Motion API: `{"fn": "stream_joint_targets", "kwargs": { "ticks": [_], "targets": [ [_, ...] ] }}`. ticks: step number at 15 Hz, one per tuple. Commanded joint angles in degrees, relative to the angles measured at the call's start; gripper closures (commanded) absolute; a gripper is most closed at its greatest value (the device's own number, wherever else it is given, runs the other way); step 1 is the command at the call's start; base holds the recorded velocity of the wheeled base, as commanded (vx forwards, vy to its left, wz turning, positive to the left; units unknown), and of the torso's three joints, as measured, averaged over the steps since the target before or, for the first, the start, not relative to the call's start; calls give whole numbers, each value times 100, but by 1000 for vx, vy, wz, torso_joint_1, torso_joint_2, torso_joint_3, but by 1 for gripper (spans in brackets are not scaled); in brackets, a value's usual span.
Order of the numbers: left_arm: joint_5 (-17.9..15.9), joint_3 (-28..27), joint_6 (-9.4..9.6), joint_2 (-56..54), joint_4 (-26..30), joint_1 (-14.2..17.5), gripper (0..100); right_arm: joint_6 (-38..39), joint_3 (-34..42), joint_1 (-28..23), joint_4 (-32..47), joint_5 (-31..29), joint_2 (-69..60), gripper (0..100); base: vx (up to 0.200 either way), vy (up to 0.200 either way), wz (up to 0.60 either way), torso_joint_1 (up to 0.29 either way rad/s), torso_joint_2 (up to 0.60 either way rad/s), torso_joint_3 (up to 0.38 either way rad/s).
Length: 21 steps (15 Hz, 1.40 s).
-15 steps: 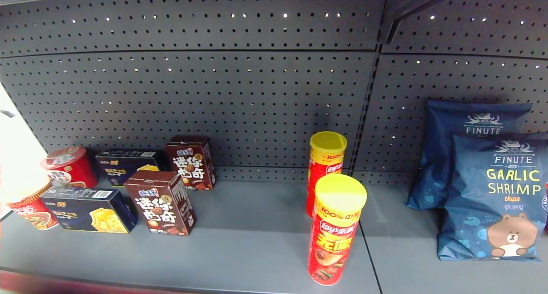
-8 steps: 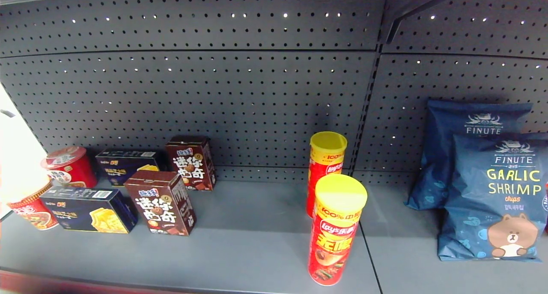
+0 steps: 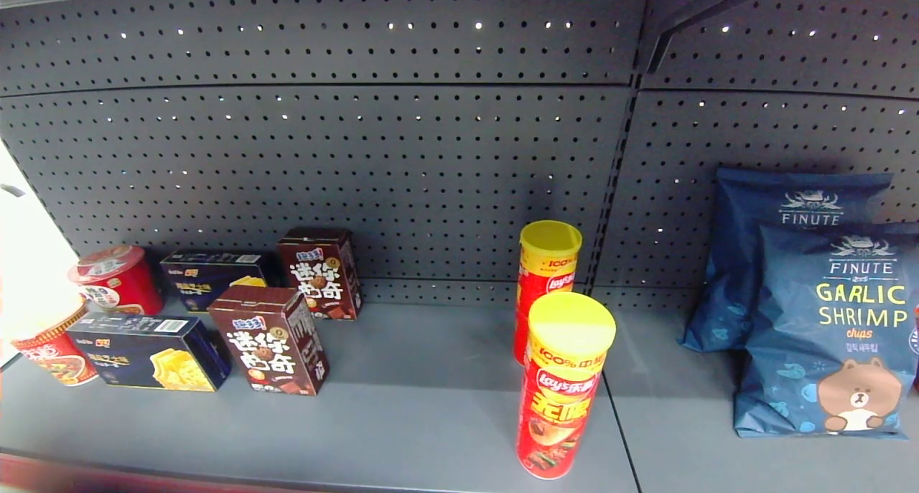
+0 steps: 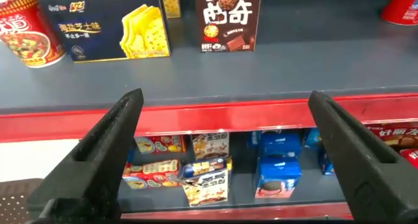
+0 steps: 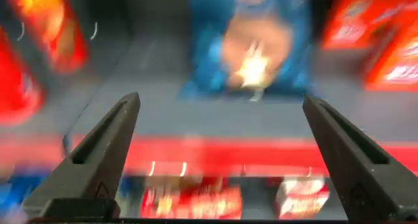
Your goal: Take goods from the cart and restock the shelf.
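Observation:
On the grey shelf (image 3: 431, 407) stand two red chip cans with yellow lids (image 3: 563, 382), one behind the other. At the left are two brown cookie boxes (image 3: 271, 339), two dark blue cracker boxes (image 3: 151, 351) and two red noodle cups (image 3: 115, 281). Two blue shrimp-chip bags (image 3: 826, 335) lean at the right. My left gripper (image 4: 225, 149) is open and holds nothing, in front of the shelf's red edge (image 4: 209, 113), below a brown cookie box (image 4: 228, 18). My right gripper (image 5: 222, 152) is open too, in front of a blue bag (image 5: 255, 41).
A perforated dark back panel (image 3: 359, 156) rises behind the goods. The shelf has bare floor between the brown boxes and the cans. A lower shelf with several small packs (image 4: 209, 172) shows under the red edge. Red packs (image 5: 379, 41) sit beside the blue bag.

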<state>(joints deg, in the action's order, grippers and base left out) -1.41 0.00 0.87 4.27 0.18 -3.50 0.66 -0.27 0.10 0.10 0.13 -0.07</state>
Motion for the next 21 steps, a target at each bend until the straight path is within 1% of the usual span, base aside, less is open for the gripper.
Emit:
{"fn": "stream_joint_targets", "kwargs": {
  "ticks": [1,3,4,5,6,7,8,9,11,12,21],
  "targets": [
    [1,-9,-7,30,-1,-2,0,-22,0,-1,34,39,7,0,0,0,0,0,0,0],
    [-8,-9,1,30,-1,-10,0,-31,0,-1,34,39,7,0,0,0,0,0,0,0],
    [-87,0,54,30,8,-10,0,-31,0,-1,25,39,7,0,0,0,0,0,0,0],
    [-272,0,124,30,8,-10,0,-31,0,-1,34,39,7,0,0,0,0,0,0,0],
    [-280,0,151,30,8,-10,0,-31,0,-1,25,39,7,0,0,0,0,0,0,0],
    [-245,0,89,39,8,-2,0,-31,0,-1,25,39,7,0,0,0,0,0,0,0],
    [10,-18,28,30,52,69,0,-31,0,-1,34,39,7,0,0,0,0,0,0,0],
    [212,-18,19,48,52,218,0,-31,0,-1,25,39,7,0,0,0,0,0,0,0],
    [27,0,19,-181,-1,244,0,-31,0,-1,34,39,7,0,0,0,0,0,0,0],
    [106,0,-16,-427,8,324,0,-31,0,-1,25,39,7,0,0,0,0,0,0,0],
    [115,0,-51,-427,-1,332,0,-31,18,-1,-19,39,7,0,0,0,0,0,0,0]
  ]
}}
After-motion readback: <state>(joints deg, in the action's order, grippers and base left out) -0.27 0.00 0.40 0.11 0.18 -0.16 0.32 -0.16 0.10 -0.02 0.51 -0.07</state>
